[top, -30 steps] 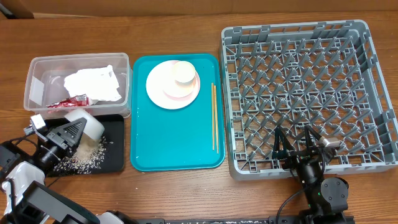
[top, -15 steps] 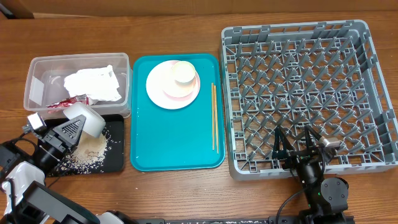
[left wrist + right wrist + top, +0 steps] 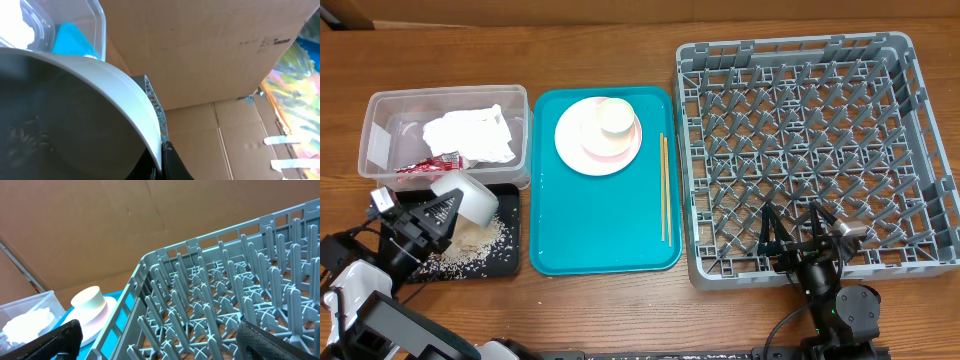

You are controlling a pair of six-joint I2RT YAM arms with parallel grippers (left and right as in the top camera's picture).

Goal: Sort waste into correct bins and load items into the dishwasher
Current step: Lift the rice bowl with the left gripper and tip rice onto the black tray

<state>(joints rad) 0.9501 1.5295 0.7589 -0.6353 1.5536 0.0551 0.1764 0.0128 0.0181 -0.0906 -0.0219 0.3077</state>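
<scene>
Bowl: the pale grey round bowl (image 3: 470, 198) hangs tilted over the far end of the shallow black rectangular tray (image 3: 510, 262). In the left wrist view its inside looks almost emptied, with only a few faint specks.
Rice: the loose white rice grains (image 3: 470, 245) lie scattered on the black tray, under and just beside the bowl.
Left pincer (image 3: 442, 210): clenched on the rim of the bowl.
Right pincer (image 3: 792, 235): released, jaws wide, grasping nothing, above the near edge of the large square grey plastic dish rack (image 3: 920, 150).
Relation for the coming move: the rack lies well apart to the right of the bowl, across the teal rectangular tray (image 3: 600, 235). The left arm has the bowl; the right arm is nearer to the rack. I judge a long carry or a handover is needed.
Edges: the clear plastic rectangular tub (image 3: 380, 105) stands just behind the bowl, so lifting first seems safer.
Open room: no dishes stand between the rack's pegs.
Surface: the brown wooden surface (image 3: 620, 310) carries all of it.
</scene>
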